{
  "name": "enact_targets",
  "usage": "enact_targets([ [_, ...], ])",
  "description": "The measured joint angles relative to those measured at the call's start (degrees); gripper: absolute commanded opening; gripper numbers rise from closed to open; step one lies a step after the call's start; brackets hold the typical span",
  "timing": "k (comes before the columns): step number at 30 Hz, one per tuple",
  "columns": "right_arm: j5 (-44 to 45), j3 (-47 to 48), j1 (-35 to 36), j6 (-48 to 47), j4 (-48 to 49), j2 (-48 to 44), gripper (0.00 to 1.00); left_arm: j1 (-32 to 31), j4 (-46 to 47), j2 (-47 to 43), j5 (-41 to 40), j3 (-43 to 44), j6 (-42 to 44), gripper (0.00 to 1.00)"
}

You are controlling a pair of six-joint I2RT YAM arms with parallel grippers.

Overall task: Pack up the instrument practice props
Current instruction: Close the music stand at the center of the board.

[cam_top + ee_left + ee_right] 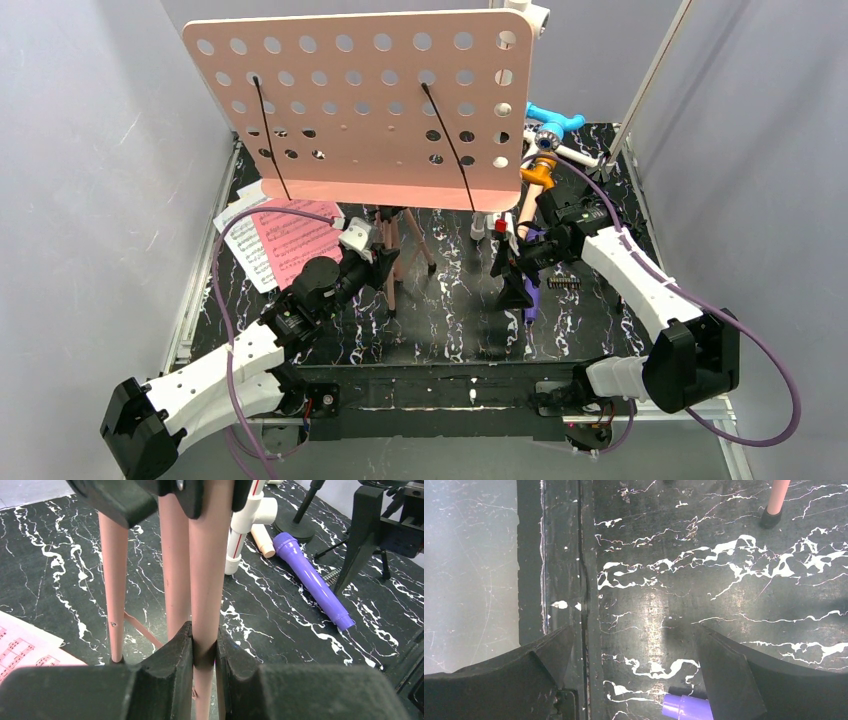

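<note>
The left gripper [204, 647] is clamped on one pink leg [202, 580] of the sheet-music holder [360, 172], which stands mid-table; three such legs show in the wrist view. The holder is pale pink, punched with round holes, and carries two black wire arms [446, 135]. The right gripper [634, 650] hangs with jaws spread wide, holding nothing, over one purple microphone [312, 582] lying on the marbled table [60, 570]. Left of the holder lie printed music pages [295, 240], seemingly one white, one pink, notes too small to read.
</note>
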Motion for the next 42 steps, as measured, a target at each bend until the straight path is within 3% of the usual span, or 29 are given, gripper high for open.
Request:
enact_targets([
  [21,1.6,-6.3,-5.0,-4.2,1.4,-10.3,1.0,-0.7,-0.9,-0.2,7.5,0.2,-5.5,0.0],
  [42,-7.5,-2.0,-5.9,-11.5,-6.1,-9.5,1.0,-7.6,-0.6,3.7,8.0,2.6,-6.4,0.0],
])
